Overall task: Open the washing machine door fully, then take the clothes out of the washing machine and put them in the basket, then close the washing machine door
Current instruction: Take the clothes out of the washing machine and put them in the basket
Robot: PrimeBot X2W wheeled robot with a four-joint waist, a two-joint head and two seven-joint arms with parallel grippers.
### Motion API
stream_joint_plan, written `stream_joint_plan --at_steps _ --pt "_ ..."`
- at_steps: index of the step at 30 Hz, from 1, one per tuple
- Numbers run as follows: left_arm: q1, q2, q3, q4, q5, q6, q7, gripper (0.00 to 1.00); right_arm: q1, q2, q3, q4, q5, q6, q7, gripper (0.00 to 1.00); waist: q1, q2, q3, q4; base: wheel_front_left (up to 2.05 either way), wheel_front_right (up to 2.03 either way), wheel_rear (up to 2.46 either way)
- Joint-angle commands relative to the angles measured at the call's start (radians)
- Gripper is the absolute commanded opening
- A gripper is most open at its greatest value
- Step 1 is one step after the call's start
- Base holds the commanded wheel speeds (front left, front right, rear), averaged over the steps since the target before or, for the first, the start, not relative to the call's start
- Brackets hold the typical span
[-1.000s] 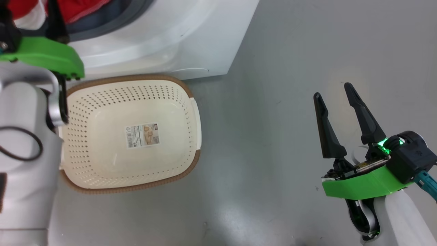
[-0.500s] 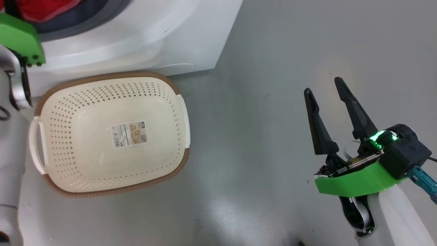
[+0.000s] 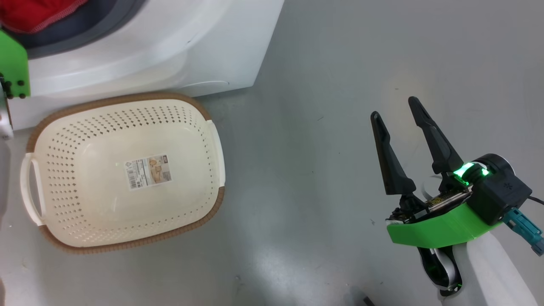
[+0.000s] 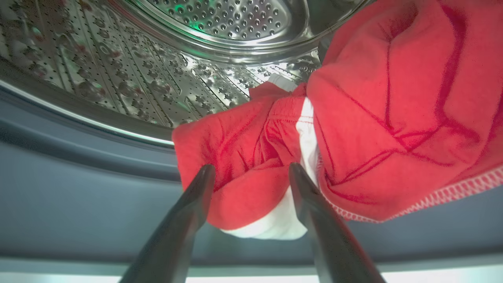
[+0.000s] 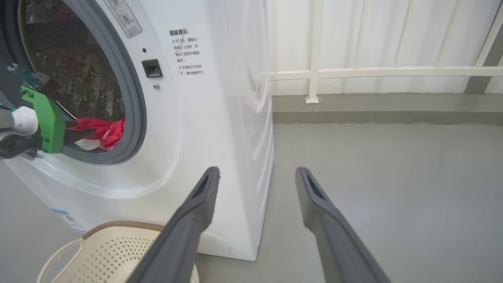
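The white washing machine [image 3: 170,51] stands with its drum mouth uncovered; the washing machine door is out of view. Red clothes [image 4: 373,118] with white trim lie at the drum's front lip, on the grey gasket. My left gripper [image 4: 251,171] is open, its fingertips on either side of a red fold, not closed on it. The right wrist view shows that gripper [image 5: 80,133] reaching into the mouth at the clothes [image 5: 106,131]. The cream basket [image 3: 85,199] sits empty on the floor before the machine. My right gripper [image 3: 395,110] hangs open over bare floor to the basket's right.
Grey floor [image 3: 306,148] stretches right of the machine and basket. A white railing [image 5: 353,72] and a low kerb run behind the machine's right side. The basket's rim [image 5: 118,225] touches the machine's base.
The head camera has turned, so basket and machine sit further left in the picture. My left forearm has slid out past the left edge, leaving its green mount there. The right gripper stays open.
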Motion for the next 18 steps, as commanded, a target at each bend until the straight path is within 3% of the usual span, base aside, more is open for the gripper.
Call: stream_joint_plan --at_steps 1,11,18 --pt "-0.025 0.057 0.007 -0.003 0.013 0.009 0.016 1.0 0.001 -0.002 0.026 -0.028 0.01 0.006 -0.006 1.0 0.0 -0.0001 0.0 -0.005 0.0 0.0 0.0" --pt "-0.054 0.07 -0.006 0.085 -0.006 -0.023 0.131 1.0 -0.003 -0.002 0.043 -0.028 0.029 0.006 -0.006 1.0 0.0 -0.0001 0.002 -0.03 0.0 0.0 0.0" --pt "-0.062 0.088 -0.018 0.091 -0.008 -0.022 0.126 1.0 -0.005 -0.002 0.052 -0.029 0.036 0.006 -0.006 1.0 0.0 -0.0001 0.008 -0.047 0.0 0.0 0.0"
